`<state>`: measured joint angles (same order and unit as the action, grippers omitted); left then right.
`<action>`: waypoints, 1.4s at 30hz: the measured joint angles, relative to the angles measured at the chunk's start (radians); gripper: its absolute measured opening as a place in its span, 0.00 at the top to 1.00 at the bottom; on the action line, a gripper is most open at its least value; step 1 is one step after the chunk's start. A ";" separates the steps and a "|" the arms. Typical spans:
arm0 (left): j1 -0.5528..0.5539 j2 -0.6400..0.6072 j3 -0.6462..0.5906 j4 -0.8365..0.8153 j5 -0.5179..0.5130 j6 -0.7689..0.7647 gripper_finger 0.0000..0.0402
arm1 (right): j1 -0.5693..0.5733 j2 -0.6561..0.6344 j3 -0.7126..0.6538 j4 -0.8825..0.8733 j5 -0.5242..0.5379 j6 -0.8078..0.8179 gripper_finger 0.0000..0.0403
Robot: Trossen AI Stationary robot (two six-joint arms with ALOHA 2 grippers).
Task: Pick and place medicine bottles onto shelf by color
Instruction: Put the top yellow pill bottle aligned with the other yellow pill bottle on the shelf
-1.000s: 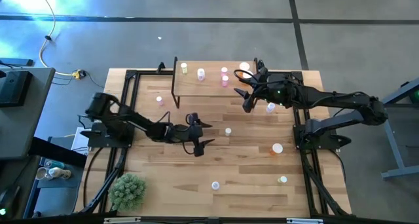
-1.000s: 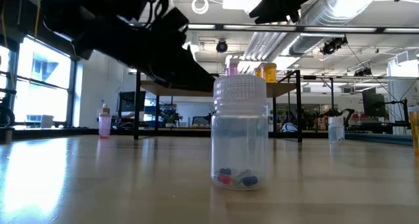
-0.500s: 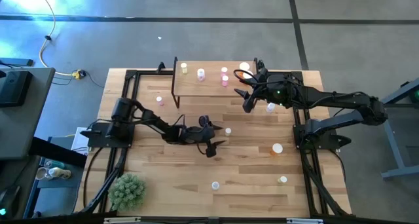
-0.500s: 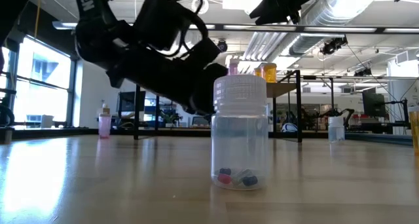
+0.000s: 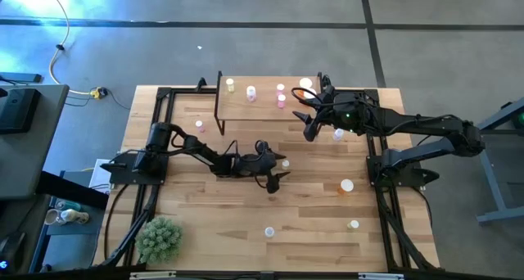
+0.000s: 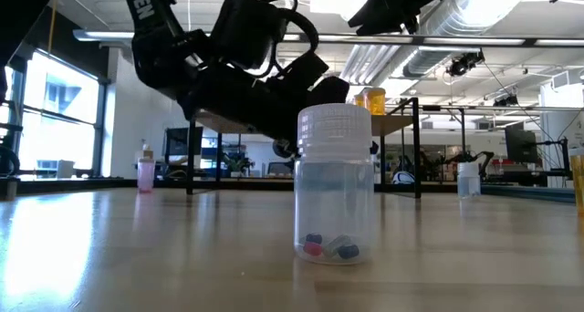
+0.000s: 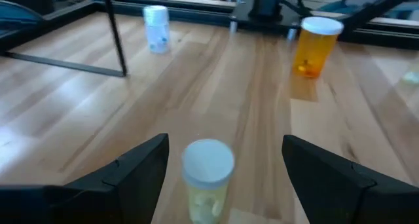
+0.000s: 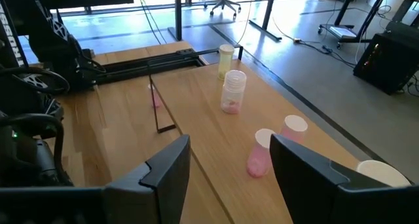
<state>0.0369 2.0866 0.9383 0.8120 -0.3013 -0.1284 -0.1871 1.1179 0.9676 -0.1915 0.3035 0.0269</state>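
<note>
Left hand (image 5: 278,170) spread wide, released, straddling a yellow-green bottle (image 7: 207,180) at mid-desk (image 5: 205,206); nothing gripped yet. To do well: centre the white cap between both fingers (image 7: 134,171), drop lower, clench on the body, not the cap. Right hand (image 5: 309,120) parked over the shelf (image 5: 262,106) end, half spread, empty. Yellow-green goes beside its match (image 8: 226,60) at the shelf's far end.

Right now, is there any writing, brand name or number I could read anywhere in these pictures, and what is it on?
"SSEN": white letters, cut off at the picture's edge, on the dark left arm in the low view.
White letters on a dark arm segment in the right wrist view: too cut off to read.
Clear white-capped bottle: no label or number visible.
</note>
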 joint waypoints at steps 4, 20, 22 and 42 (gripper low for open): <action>0.004 0.000 0.002 -0.008 0.015 0.001 0.28 | 0.000 0.000 0.000 -0.001 0.000 0.000 0.50; 0.030 0.000 0.003 -0.008 0.044 0.002 0.45 | 0.000 0.000 0.000 -0.001 0.000 0.000 0.50; 0.030 0.000 0.003 -0.009 0.045 0.000 0.47 | 0.000 0.000 0.000 -0.001 0.000 0.000 0.50; 0.035 0.000 0.002 -0.045 0.029 -0.008 0.71 | 0.000 0.000 0.000 0.000 0.000 0.000 0.50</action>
<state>0.0715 2.0865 0.9405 0.7670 -0.2722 -0.1364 -0.1874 1.1181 0.9676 -0.1913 0.3035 0.0269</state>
